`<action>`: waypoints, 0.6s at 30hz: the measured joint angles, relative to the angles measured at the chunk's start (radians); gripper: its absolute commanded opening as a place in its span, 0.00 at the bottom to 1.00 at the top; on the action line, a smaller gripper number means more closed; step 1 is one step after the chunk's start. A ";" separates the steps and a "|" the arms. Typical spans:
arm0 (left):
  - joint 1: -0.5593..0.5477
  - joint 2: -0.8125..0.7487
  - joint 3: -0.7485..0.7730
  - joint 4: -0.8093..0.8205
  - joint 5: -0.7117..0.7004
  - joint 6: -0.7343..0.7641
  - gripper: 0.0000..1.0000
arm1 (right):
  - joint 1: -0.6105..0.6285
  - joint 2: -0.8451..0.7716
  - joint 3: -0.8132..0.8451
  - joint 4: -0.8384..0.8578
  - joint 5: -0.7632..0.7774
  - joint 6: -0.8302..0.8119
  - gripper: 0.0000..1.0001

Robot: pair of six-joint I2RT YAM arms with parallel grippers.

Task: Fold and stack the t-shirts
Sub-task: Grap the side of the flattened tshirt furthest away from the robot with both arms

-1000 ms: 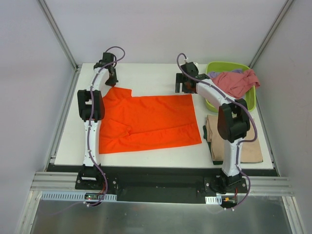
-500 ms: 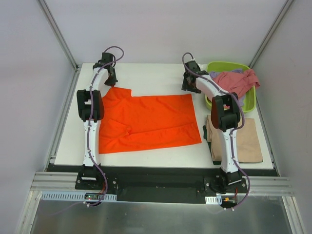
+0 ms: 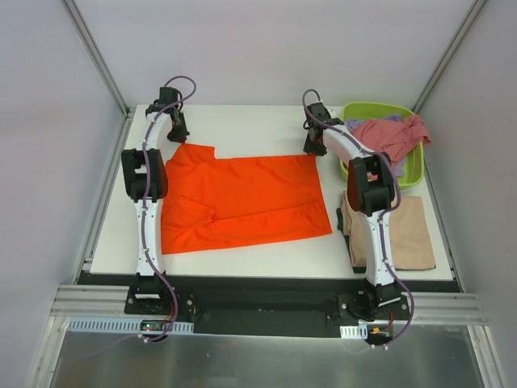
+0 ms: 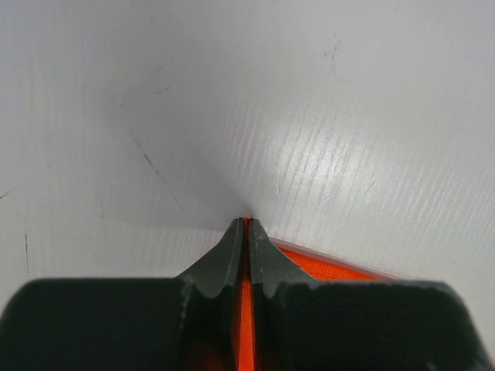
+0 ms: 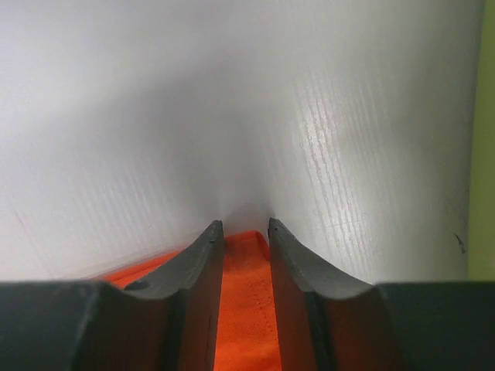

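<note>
A bright orange t-shirt [image 3: 242, 202] lies spread flat across the middle of the white table [image 3: 242, 121]. My left gripper [image 3: 179, 133] is down at the shirt's far left corner. In the left wrist view it [image 4: 246, 222] is shut on a thin fold of the orange cloth [image 4: 332, 267]. My right gripper [image 3: 313, 147] is down at the far right corner. Its jaws [image 5: 245, 224] stand a little apart, with the orange hem corner [image 5: 247, 309] lying between them, not pinched. A folded tan t-shirt [image 3: 396, 234] lies at the right front.
A lime-green tub [image 3: 371, 105] at the far right holds a crumpled dusty pink shirt [image 3: 388, 133] and a bit of lavender cloth [image 3: 359, 124]. The tub stands close beside my right arm. Metal frame posts rise at the table's far corners.
My right gripper moved right and down onto the far right corner, and its jaws narrowed around the hem. My left gripper shifted slightly left, drawing the shirt's left side with it.
</note>
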 measured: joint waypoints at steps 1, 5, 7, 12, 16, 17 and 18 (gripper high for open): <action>0.001 0.000 0.000 0.000 0.004 0.000 0.00 | -0.001 0.000 0.000 0.000 -0.005 0.001 0.26; 0.003 0.000 -0.001 0.001 0.014 0.000 0.00 | -0.005 0.002 0.003 0.000 -0.017 0.003 0.08; 0.003 0.000 -0.001 0.002 0.014 0.000 0.00 | -0.005 0.003 0.005 0.000 -0.024 0.003 0.01; 0.003 -0.016 -0.031 0.021 0.015 0.000 0.00 | -0.007 0.005 0.013 0.002 -0.050 -0.013 0.01; 0.003 -0.056 -0.100 0.049 0.014 -0.001 0.00 | -0.007 0.004 0.016 0.014 -0.073 -0.042 0.01; 0.003 -0.075 -0.132 0.057 0.014 0.000 0.00 | -0.007 0.002 0.008 0.025 -0.079 -0.051 0.01; 0.003 -0.098 -0.170 0.060 0.017 0.000 0.00 | -0.007 -0.006 -0.010 0.041 -0.087 -0.059 0.01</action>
